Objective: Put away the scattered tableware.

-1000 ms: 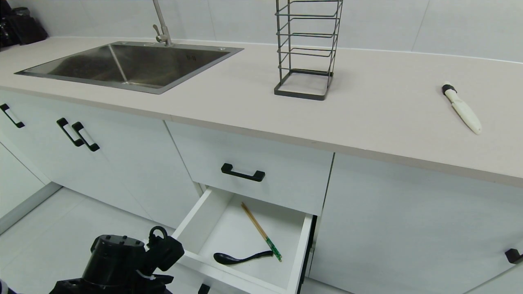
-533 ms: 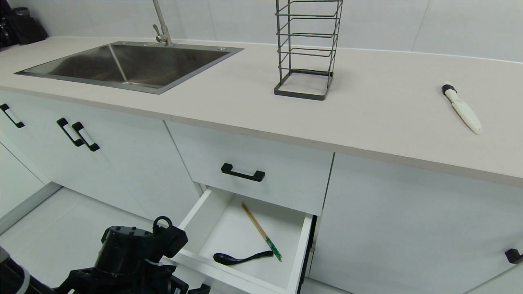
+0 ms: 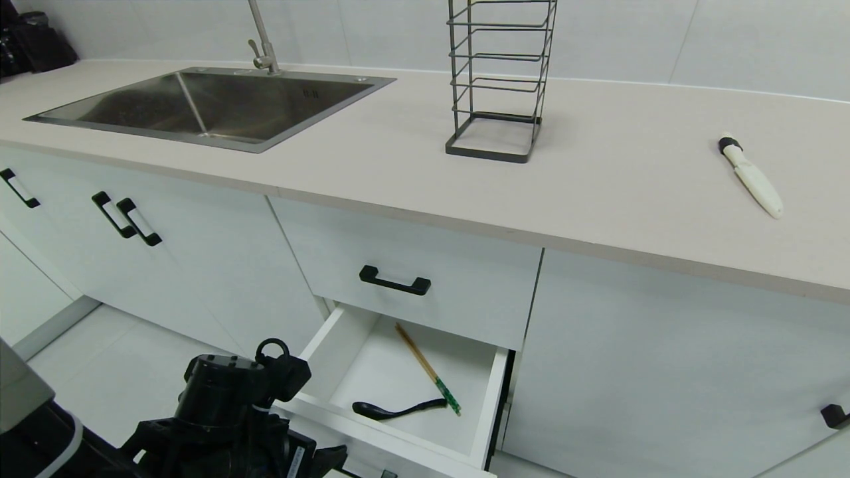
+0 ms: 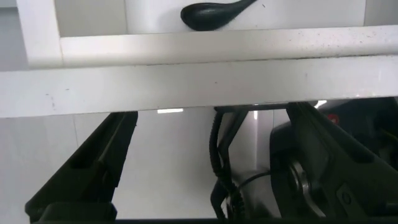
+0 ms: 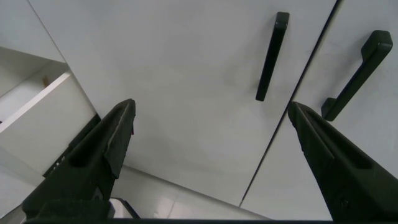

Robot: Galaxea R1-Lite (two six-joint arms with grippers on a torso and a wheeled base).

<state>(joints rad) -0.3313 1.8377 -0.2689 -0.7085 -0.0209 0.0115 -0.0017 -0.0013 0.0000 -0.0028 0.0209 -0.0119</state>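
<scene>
a low white drawer stands open beneath the worktop. inside it lie a black spoon and a pair of chopsticks. a cream knife lies on the worktop, far to the right. the left tool, fingers apart, is at the drawer front. the right tool, fingers apart, faces white cabinet doors.

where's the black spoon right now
In the head view the black spoon lies inside the open drawer, low centre, near its front wall, handle pointing toward the green end of the chopsticks.
</scene>
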